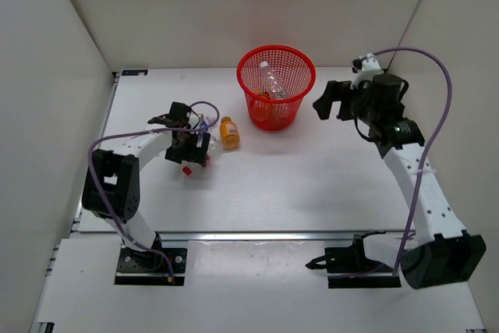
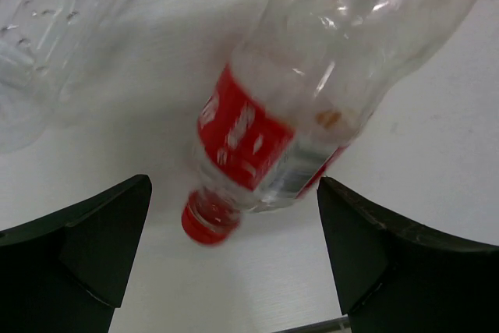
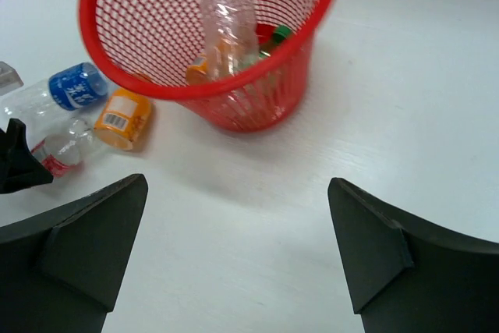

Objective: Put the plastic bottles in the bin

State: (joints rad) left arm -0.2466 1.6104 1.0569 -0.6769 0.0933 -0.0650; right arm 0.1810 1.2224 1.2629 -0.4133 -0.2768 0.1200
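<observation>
The red mesh bin [image 1: 275,87] stands at the table's back middle, and a tall clear bottle [image 1: 270,79] plus an orange and a green one lie inside [image 3: 234,44]. On the table lie an orange bottle [image 1: 229,132], a blue-labelled bottle [image 3: 74,90] and a clear bottle with red label and red cap [image 2: 257,138]. My left gripper [image 1: 189,152] is open just above the red-capped bottle, whose cap end lies between the jaws [image 2: 234,263]. My right gripper [image 1: 327,104] is open and empty, in the air right of the bin [image 3: 238,255].
White walls enclose the table on the left, back and right. A second clear bottle [image 2: 39,29] lies close to the red-capped one. A purple cable loops over each arm.
</observation>
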